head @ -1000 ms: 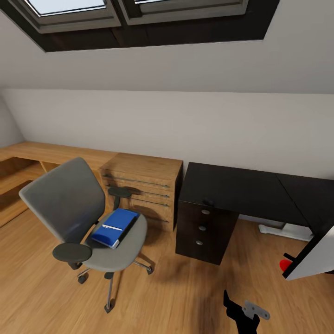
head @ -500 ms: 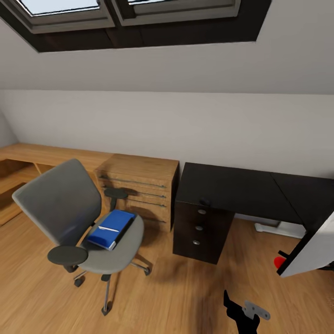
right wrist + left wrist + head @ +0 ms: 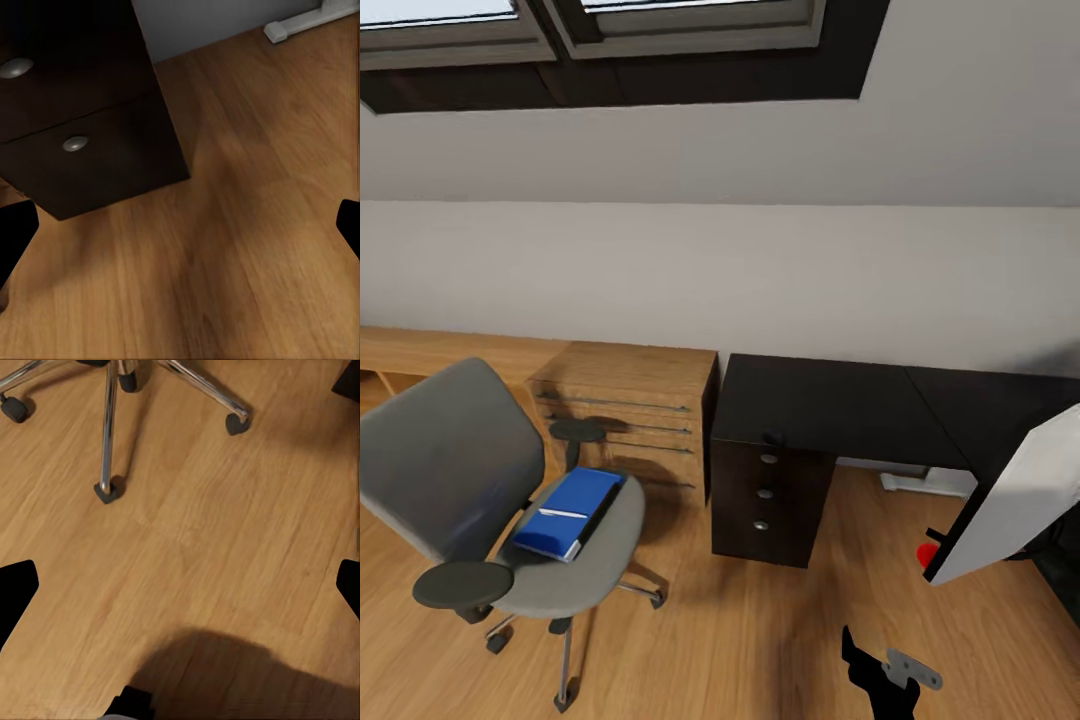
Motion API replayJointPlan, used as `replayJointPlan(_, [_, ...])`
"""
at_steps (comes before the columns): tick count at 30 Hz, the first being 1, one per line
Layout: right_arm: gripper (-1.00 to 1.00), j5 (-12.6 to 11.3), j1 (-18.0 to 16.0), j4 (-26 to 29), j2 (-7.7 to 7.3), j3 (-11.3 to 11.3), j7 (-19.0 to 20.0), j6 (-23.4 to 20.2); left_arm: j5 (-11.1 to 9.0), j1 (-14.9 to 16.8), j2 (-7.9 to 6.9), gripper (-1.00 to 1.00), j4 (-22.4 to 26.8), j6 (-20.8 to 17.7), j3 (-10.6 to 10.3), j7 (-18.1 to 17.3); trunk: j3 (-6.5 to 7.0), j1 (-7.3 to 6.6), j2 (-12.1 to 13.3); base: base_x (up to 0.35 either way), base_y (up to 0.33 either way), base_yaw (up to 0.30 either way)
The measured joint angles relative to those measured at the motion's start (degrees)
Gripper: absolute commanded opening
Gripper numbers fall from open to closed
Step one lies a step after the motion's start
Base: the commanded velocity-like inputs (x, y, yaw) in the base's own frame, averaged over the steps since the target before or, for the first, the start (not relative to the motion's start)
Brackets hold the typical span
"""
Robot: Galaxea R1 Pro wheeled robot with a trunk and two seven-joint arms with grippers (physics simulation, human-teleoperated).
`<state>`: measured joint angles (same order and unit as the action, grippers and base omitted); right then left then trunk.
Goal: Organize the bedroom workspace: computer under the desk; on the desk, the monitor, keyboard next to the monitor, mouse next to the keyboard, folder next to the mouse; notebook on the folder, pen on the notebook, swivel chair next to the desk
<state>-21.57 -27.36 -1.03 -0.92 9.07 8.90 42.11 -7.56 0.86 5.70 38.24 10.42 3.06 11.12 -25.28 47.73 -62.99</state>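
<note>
The folder [image 3: 567, 501], bright blue with a white pen lying across its cover and a dark spine edge, lies flat on the grey seat of the swivel chair [image 3: 455, 475], toward the seat's rear and just beside the tall grey back; no writing can be read on it. The chair stands on the wooden floor [image 3: 760, 630] at the left of the head view, black armrests to either side, its chrome legs and casters [image 3: 107, 491] also seen from the left wrist camera. Just behind the chair is a low oak drawer unit [image 3: 625, 415] with thin metal handles, part of a long oak run along the white wall. Across a narrow gap from that unit's right side is the desk [image 3: 840, 405], its black top bare in the stretch visible, with a black drawer pedestal [image 3: 765, 495] carrying three round silver knobs; the right wrist view looks at this pedestal [image 3: 82, 127] and a white desk foot [image 3: 304, 22] beyond it. At the right edge the monitor [image 3: 1015, 500] shows its pale grey back, tilted, with a red spot by its lower edge. No brand or label is legible anywhere. Both wrist views show dark fingertips at opposite edges, so the left gripper [image 3: 180, 592] and the right gripper [image 3: 180, 232] are spread wide, holding nothing. Skylights run above.
</note>
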Motion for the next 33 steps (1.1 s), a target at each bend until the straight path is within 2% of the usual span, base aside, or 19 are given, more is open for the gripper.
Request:
replayJointPlan(6, [1.0, 0.0, 0.0, 0.0, 0.04, 0.0, 0.0, 0.0, 0.0, 0.0, 0.01, 1.0, 0.0, 0.0, 0.0, 0.0, 0.18, 0.01, 0.0, 0.073, 0.034, -0.153])
replayJointPlan(15, [1.0, 0.0, 0.0, 0.0, 0.05, 0.0, 0.1, 0.0, 0.1, 0.0, 0.06, 1.0, 0.0, 0.1, 0.0, -0.1, 0.24, 0.02, 0.0, 0.015, 0.007, -0.035])
replayJointPlan(25, [1.0, 0.5, 0.7, 0.0, 0.05, 0.0, 0.1, -0.1, 0.0, 0.0, 0.07, 1.0, 0.0, 0.1, 0.0, 0.0, 2.03, -2.17, 4.0, 0.001, 0.0, -0.002])
replayJointPlan(33, [1.0, 1.1, 0.9, -0.1, 0.14, -0.6, 0.2, -0.1, -0.1, 0.0, 0.04, 1.0, 0.5, 0.1, 0.0, -0.2, 2.04, -2.18, 4.0, 0.0, 0.0, 0.0])
